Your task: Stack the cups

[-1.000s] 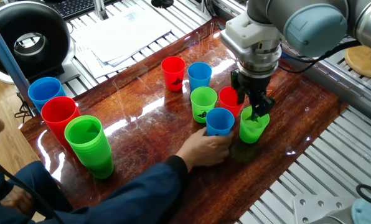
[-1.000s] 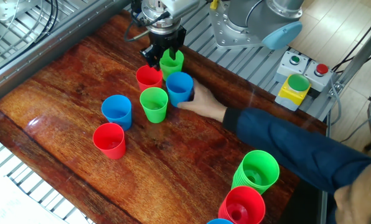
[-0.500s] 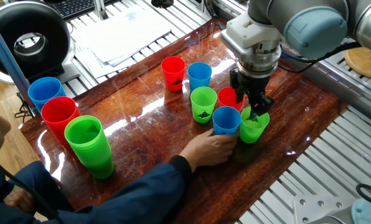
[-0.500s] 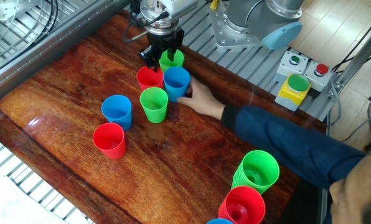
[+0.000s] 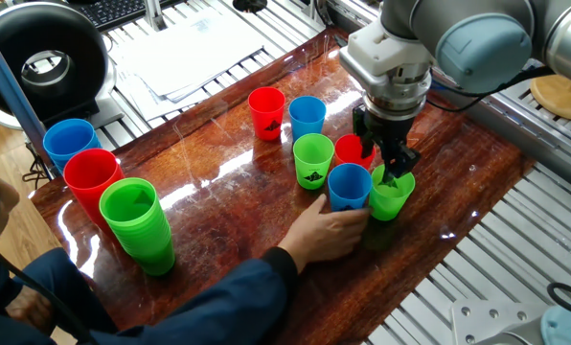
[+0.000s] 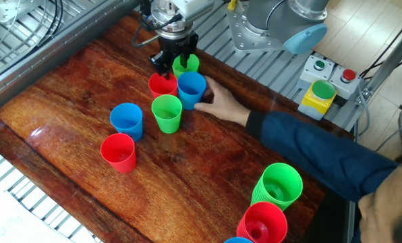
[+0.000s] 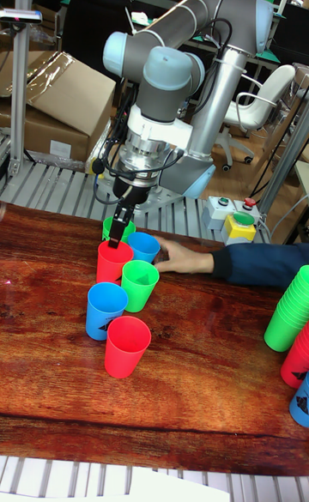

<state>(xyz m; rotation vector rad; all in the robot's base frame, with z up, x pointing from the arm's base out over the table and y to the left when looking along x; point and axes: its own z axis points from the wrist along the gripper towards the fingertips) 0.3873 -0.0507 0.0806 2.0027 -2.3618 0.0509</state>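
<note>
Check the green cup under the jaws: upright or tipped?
Upright. The green cup stands mouth-up on the table, rim level in both fixed views, with the gripper reaching into its rim.

No readable text, brand, number or sign anywhere. The small cups (image 5: 313,160) carry small black marks on their sides, too tiny to make out as letters or figures.

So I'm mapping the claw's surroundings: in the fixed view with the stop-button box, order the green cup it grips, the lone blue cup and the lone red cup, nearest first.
1. Green cup, gripped at its rim by the claw.
2. Blue cup, mid-table, apart from the cluster.
3. Red cup, nearest the table's near edge, farthest out.
</note>
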